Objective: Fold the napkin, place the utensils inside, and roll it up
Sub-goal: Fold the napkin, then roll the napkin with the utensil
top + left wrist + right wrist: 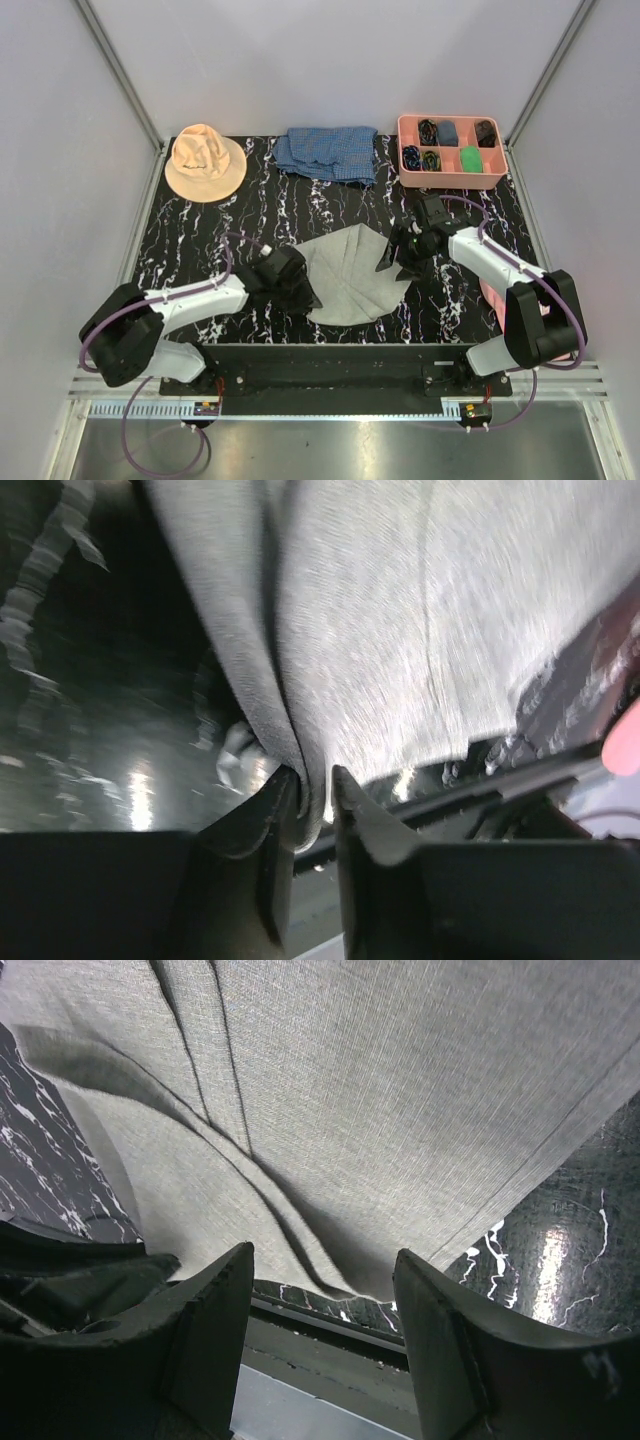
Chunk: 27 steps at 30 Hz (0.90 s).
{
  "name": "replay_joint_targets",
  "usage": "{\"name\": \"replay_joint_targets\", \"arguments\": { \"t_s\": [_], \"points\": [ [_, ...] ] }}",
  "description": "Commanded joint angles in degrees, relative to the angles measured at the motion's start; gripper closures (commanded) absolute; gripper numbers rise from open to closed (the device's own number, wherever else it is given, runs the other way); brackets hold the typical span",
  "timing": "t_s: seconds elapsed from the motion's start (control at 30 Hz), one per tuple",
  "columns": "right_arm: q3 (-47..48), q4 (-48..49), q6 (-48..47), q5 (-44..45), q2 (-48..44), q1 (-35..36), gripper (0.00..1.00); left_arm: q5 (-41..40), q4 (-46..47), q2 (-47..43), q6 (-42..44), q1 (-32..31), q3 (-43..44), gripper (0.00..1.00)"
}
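The light-grey napkin [352, 272] lies crumpled and creased on the black marbled table [200, 240], near the front edge. My left gripper [298, 290] is shut on a bunched fold at the napkin's left edge; the left wrist view shows the cloth [400, 610] pinched between the jaws of the gripper [315, 777]. My right gripper [393, 255] is open at the napkin's right edge. In the right wrist view the gripper [322, 1260] hovers just over the cloth's [380, 1110] hem and holds nothing. A pale pink thing [493, 297] is mostly hidden under the right arm.
A tan hat [204, 160] sits at the back left. A blue checked cloth [328, 153] lies at the back middle. A pink compartment tray [404, 128] with small dark items stands at the back right. Grey walls close in both sides.
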Motion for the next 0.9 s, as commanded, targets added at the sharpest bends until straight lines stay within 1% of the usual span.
{"name": "replay_joint_targets", "arguments": {
  "t_s": [0.0,0.07,0.1,0.13,0.2,0.23,0.3,0.33,0.37,0.4,0.47,0.5,0.57,0.6,0.7,0.87],
  "points": [
    [1.68,-0.16,-0.79,0.37,-3.02,0.29,0.34,-2.93,5.56,-1.14,-6.89,-3.48,0.21,0.50],
    [2.11,-0.59,-0.53,0.81,-3.98,0.64,0.34,-3.53,4.69,-2.63,-6.45,-3.13,0.12,0.32],
    [2.38,-0.68,-0.53,1.07,-4.16,0.99,0.33,-4.15,3.64,-4.72,-5.40,-2.87,0.65,0.18],
    [2.64,-0.95,-0.18,1.34,-4.51,1.60,0.34,-5.29,0.67,-6.05,-4.43,-1.74,1.26,0.11],
    [3.78,-1.21,0.26,2.56,-5.30,2.74,0.34,-5.56,-2.77,-9.90,-0.83,0.11,2.84,0.02],
    [4.13,-1.21,0.61,3.18,-5.57,4.31,0.34,-6.69,-5.48,-11.32,0.66,3.43,3.02,0.01],
    [5.80,-1.12,1.40,5.11,-5.48,6.17,0.33,-6.09,-7.17,-15.28,5.40,8.01,3.02,0.01],
    [6.50,-1.12,1.66,5.90,-4.78,7.57,0.33,-4.78,-8.40,-16.42,7.25,13.25,2.94,0.01],
    [7.90,-0.95,1.93,7.04,-4.17,9.58,0.33,-4.34,-9.11,-17.91,10.66,16.09,3.28,0.02],
    [8.61,-0.43,2.71,7.49,-3.55,10.82,0.33,-2.68,-9.64,-18.36,12.43,21.42,3.64,0.03],
    [11.15,-0.24,3.25,8.54,-0.66,13.98,0.34,-0.82,-10.25,-18.37,17.69,26.11,6.26,0.04],
    [12.21,-0.16,3.60,9.07,0.49,15.04,0.34,1.10,-10.87,-17.76,19.12,29.97,7.49,0.04],
    [15.63,-0.16,4.04,10.64,4.18,18.46,0.34,3.65,-10.87,-15.31,22.71,33.59,11.08,0.05],
    [16.87,-0.16,4.21,10.83,5.49,19.35,0.34,6.02,-10.52,-14.33,23.60,36.74,12.33,0.05],
    [22.05,-0.59,4.74,12.32,11.12,23.47,0.34,9.89,-8.16,-10.99,25.98,41.76,14.88,0.06],
    [30.84,-2.70,4.57,14.08,22.10,28.40,0.32,10.35,-7.97,-7.13,30.55,44.41,17.00,0.06]
  ]
}}
